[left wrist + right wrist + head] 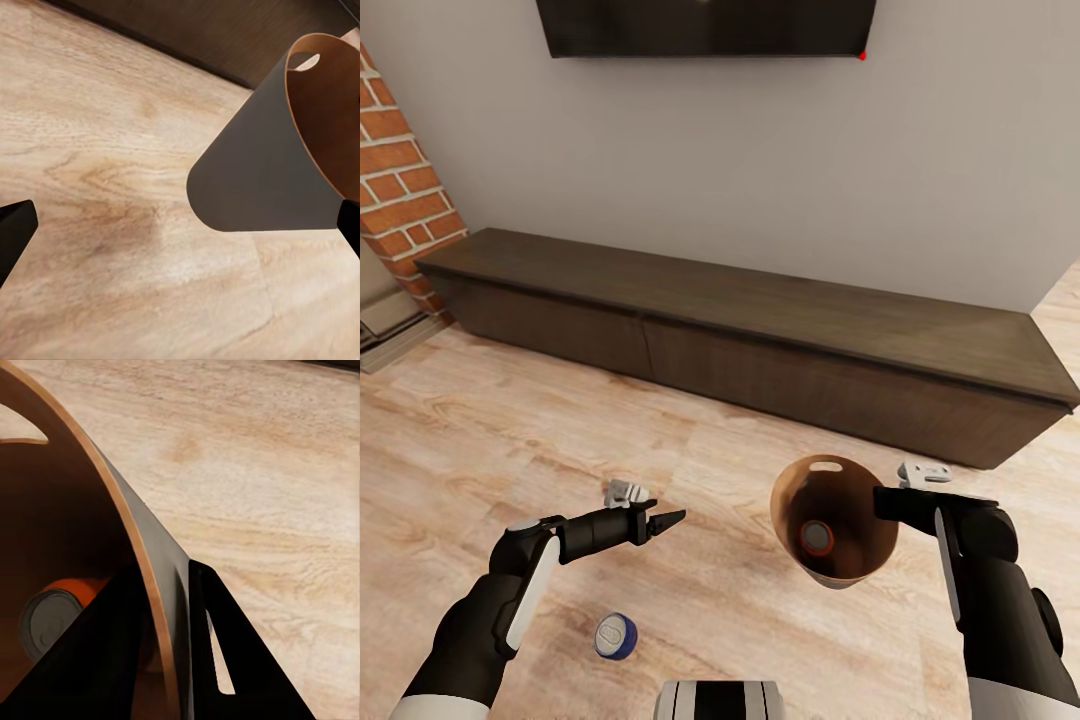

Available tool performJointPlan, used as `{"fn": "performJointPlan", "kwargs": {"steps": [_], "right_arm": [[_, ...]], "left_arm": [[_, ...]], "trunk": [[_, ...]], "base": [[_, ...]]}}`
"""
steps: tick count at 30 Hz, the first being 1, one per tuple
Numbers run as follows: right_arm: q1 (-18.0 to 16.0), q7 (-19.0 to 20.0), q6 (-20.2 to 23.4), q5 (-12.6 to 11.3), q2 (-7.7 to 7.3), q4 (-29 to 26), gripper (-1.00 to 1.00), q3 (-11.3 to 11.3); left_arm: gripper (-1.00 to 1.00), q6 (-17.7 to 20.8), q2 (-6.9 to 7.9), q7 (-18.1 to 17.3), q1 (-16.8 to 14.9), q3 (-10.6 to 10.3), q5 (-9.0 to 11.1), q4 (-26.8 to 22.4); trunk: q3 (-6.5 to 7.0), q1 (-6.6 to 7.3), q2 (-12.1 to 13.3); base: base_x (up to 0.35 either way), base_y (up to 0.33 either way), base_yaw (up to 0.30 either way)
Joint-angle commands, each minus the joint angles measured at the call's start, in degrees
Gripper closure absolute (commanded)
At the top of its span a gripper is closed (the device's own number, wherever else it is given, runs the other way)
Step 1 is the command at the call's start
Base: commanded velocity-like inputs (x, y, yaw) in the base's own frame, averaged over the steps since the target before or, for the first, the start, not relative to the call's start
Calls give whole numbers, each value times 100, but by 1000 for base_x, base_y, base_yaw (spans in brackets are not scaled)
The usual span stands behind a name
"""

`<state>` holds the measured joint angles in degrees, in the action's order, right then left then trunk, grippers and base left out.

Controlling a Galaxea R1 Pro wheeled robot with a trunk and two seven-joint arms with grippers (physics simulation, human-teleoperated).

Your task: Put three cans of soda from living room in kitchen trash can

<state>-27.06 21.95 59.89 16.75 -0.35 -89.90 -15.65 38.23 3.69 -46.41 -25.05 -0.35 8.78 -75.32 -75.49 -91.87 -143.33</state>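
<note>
The tash can [780, 497], a brown bucket with a coppery rim and a slot handle, hangs tilted above the wood floor. My right gripper [890, 503] is shut on its rim, one finger inside the wall and one outside, as the right wrist view shows [169, 660]. One can of soda [818, 538], orange with a grey end, lies at the bottom of the bin [112, 487]; the same can [56, 611] shows past my inner finger. My left gripper [663, 522] is open and holds nothing, left of the bin; the left wrist view shows the bin's grey outer wall [255, 172].
A small blue can with a grey top [616, 636] lies on the floor near my base. Two grey parts of my own wrists show, one on each arm. A long low dark cabinet [760, 330] runs along the wall ahead, a brick column [400, 190] at the left.
</note>
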Motion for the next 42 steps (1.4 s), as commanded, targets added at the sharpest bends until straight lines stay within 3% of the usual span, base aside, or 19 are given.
{"fn": "performJointPlan", "kwargs": {"steps": [1, 42], "right_arm": [[-1, -2, 11, -85, -5, -1, 100, -7], [-1, 2, 11, -84, -9, -1, 100, -43]], "left_arm": [[-100, 0, 0, 0, 0, 0, 1, 0], [-100, 0, 0, 0, 0, 0, 1, 0]], "trunk": [[-6, 1, 0], [-204, 1, 0]], "base": [[0, 0, 0], [0, 0, 0]]}}
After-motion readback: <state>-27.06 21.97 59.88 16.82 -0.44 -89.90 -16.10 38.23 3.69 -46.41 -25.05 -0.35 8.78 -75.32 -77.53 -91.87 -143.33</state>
